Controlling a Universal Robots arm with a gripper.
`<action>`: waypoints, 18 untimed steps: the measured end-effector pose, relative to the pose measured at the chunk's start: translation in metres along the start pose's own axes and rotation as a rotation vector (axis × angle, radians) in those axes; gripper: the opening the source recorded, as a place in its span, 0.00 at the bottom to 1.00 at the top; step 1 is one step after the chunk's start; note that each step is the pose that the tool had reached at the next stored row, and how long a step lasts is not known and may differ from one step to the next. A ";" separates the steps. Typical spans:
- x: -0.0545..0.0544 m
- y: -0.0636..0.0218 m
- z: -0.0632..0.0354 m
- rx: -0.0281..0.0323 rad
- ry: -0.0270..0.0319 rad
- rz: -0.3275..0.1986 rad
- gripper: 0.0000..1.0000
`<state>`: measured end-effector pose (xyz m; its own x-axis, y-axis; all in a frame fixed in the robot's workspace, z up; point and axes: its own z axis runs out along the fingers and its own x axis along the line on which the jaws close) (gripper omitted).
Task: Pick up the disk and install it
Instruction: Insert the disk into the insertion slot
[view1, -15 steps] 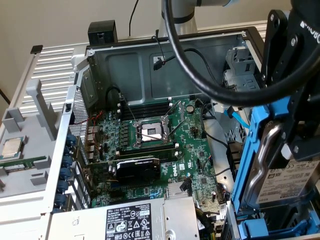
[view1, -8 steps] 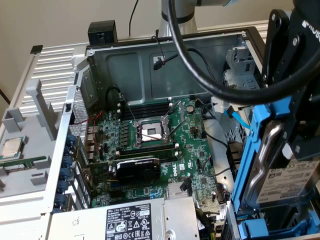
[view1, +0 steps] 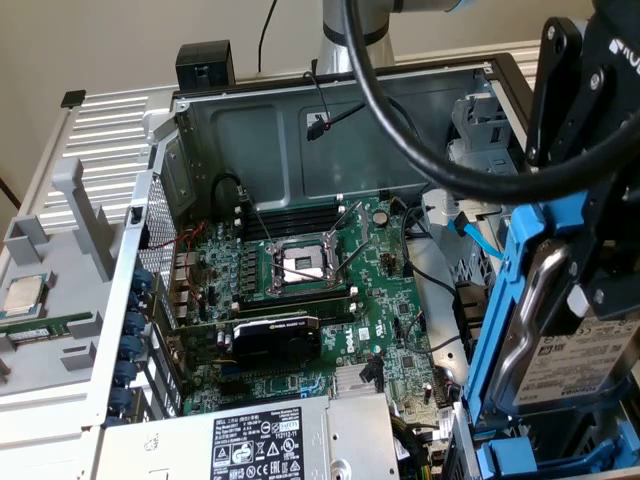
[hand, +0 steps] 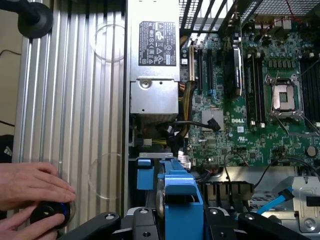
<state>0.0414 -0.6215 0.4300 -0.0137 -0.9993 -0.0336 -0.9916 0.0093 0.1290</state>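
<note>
The disk (view1: 560, 345) is a silver-grey hard drive with a white label, clipped in a bright blue carrier frame. It hangs on edge at the exterior view's right, over the right end of the open computer case (view1: 300, 110). My gripper (view1: 585, 290) is shut on it, its black body reaching down from above. In the wrist view the blue carrier of the disk (hand: 180, 197) sits between my gripper's (hand: 180, 222) black fingers. Below the disk lies the drive bay area.
The motherboard (view1: 300, 290) with its processor socket (view1: 300, 265) and the power supply (view1: 270, 440) fill the case. A thick black cable (view1: 420, 140) loops above. A processor chip (view1: 25, 295) and a green memory stick (view1: 40, 328) lie on the left tray. A person's hands (hand: 30, 192) rest beside the case.
</note>
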 end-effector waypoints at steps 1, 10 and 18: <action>0.000 -0.0001 0.0000 -0.0003 -0.0004 0.000 0.37; 0.000 -0.0005 0.0026 -0.0019 -0.0034 0.000 0.37; 0.002 -0.0007 0.0041 -0.0026 -0.0055 -0.001 0.37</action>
<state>0.0415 -0.6230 0.4258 -0.0139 -0.9991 -0.0392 -0.9913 0.0086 0.1315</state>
